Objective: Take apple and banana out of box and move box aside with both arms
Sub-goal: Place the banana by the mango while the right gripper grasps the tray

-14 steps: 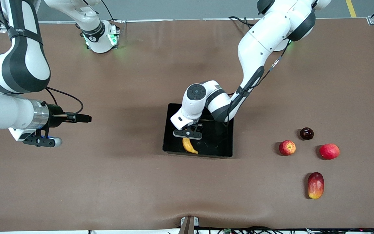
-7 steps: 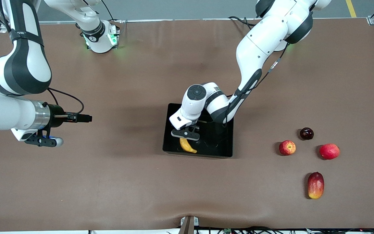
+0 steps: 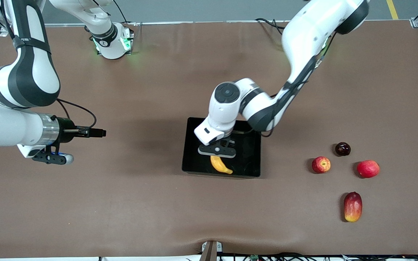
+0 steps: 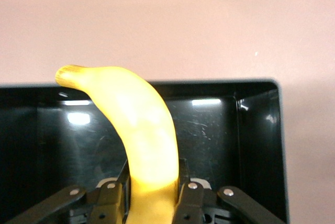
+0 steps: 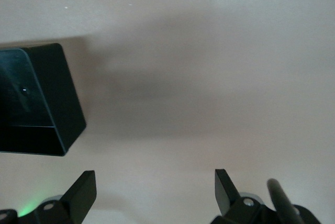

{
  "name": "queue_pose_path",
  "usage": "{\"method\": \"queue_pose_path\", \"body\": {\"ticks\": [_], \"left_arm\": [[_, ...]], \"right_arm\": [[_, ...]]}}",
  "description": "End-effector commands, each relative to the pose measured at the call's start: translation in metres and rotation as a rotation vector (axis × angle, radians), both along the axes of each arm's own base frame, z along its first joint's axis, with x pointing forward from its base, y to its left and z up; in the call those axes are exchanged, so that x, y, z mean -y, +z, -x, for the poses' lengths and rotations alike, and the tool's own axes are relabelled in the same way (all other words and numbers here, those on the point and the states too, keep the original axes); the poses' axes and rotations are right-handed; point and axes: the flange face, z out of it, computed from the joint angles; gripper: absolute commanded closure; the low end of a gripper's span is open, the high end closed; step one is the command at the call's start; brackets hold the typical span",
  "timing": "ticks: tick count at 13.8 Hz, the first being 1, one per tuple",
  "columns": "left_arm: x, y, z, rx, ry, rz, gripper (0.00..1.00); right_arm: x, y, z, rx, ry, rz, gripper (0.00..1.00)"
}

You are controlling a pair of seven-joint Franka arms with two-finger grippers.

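Observation:
The black box (image 3: 252, 159) stands mid-table. My left gripper (image 3: 217, 152) is over the box and shut on the yellow banana (image 3: 221, 165). In the left wrist view the banana (image 4: 141, 130) sits between the fingers (image 4: 191, 203) above the box floor (image 4: 220, 135). The small red apple with yellowish streaks (image 3: 320, 164) lies on the table toward the left arm's end. My right gripper (image 3: 51, 158) is open and empty over bare table toward the right arm's end; its wrist view shows a corner of the box (image 5: 36, 103).
Near the apple lie a dark round fruit (image 3: 342, 149), a larger plain red fruit (image 3: 368, 169) and a red-and-yellow mango (image 3: 352, 206), the mango nearest the front camera.
My left gripper has moved with the banana toward the left arm's end, still over the box. My right gripper has drifted slightly toward the box.

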Motion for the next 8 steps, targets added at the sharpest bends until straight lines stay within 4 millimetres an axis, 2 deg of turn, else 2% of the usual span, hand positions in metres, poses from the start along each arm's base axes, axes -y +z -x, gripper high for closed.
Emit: {"method": "queue_pose_path", "body": {"ticks": [1, 2, 3, 4, 6, 8], "left_arm": [[-0.052, 0.049, -0.019, -0.036, -0.021, 0.016, 1.0], [-0.077, 0.064, -0.03, -0.052, -0.037, 0.015, 1.0], [-0.11, 0.074, -0.044, -0.076, -0.053, 0.013, 1.0], [-0.14, 0.078, -0.055, -0.094, -0.089, 0.015, 1.0], [-0.203, 0.079, -0.08, -0.109, -0.138, -0.001, 1.0], [-0.257, 0.072, -0.096, -0.127, -0.2, -0.031, 1.0]], "right_arm": [[-0.032, -0.01, 0.002, 0.038, -0.01, -0.032, 0.0], [-0.054, -0.015, 0.001, 0.06, -0.038, -0.028, 0.0], [-0.079, -0.025, 0.001, 0.068, -0.088, -0.012, 0.0], [-0.112, -0.033, 0.004, 0.076, -0.108, 0.001, 0.0], [-0.159, -0.063, 0.002, 0.122, -0.125, 0.011, 0.0], [-0.203, -0.096, 0.004, 0.18, -0.12, 0.019, 0.0]]}}
